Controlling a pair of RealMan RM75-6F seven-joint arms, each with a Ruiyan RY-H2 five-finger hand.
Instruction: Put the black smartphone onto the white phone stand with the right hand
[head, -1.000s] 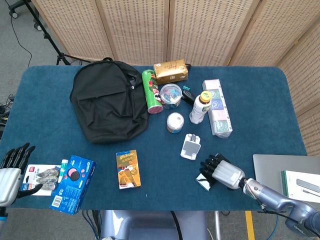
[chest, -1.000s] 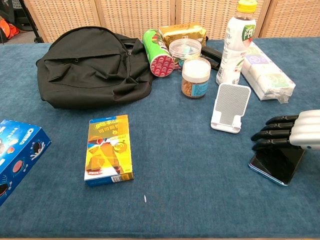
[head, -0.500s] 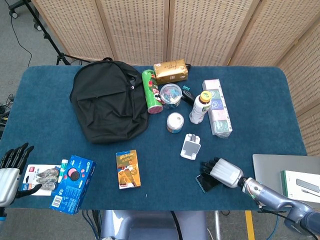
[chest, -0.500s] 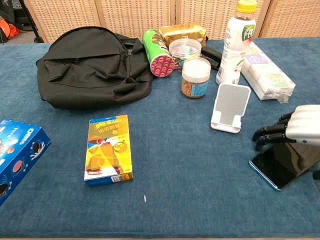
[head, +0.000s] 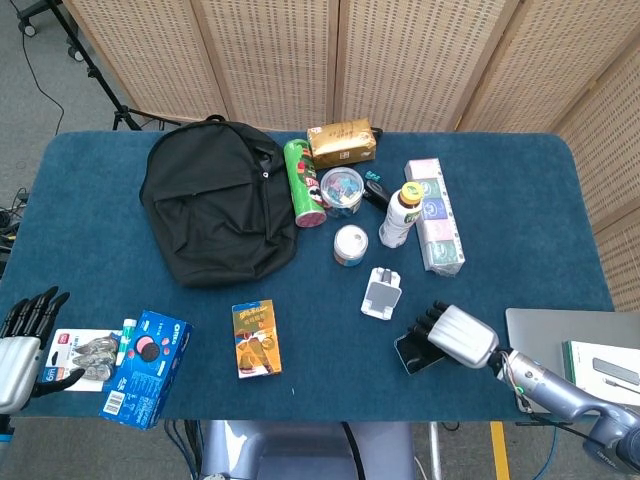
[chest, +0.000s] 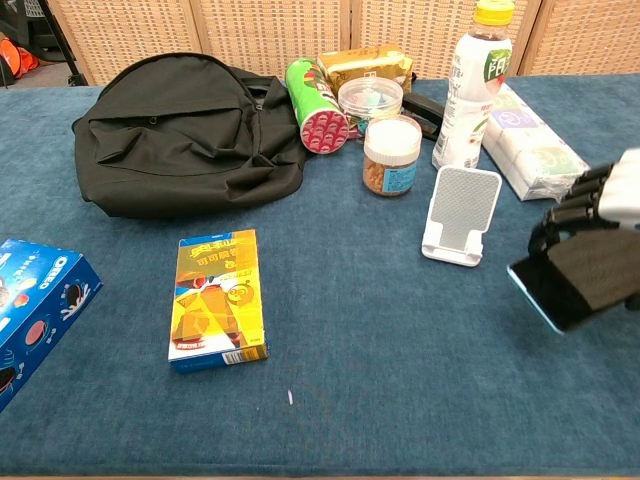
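Note:
The black smartphone (chest: 583, 281) is lifted off the blue table, tilted with its screen facing the chest camera. My right hand (chest: 600, 204) grips it from behind and above, fingers curled over its top edge. In the head view the right hand (head: 458, 335) holds the smartphone (head: 417, 351) just right of and below the white phone stand (head: 381, 294). The white phone stand (chest: 461, 214) is upright and empty, a short way left of the phone. My left hand (head: 22, 335) hovers open above the table's near left corner, holding nothing.
A black backpack (head: 213, 207), green chip can (head: 301, 182), jars, a drink bottle (head: 399, 213) and tissue pack (head: 433, 215) crowd the back. An orange box (head: 257, 337) and blue cookie box (head: 148, 366) lie at the front left. A laptop (head: 570, 342) lies far right.
My right hand has closed on the smartphone and raised it off the table, tilting it up and carrying it slightly toward the stand. The left hand has not moved.

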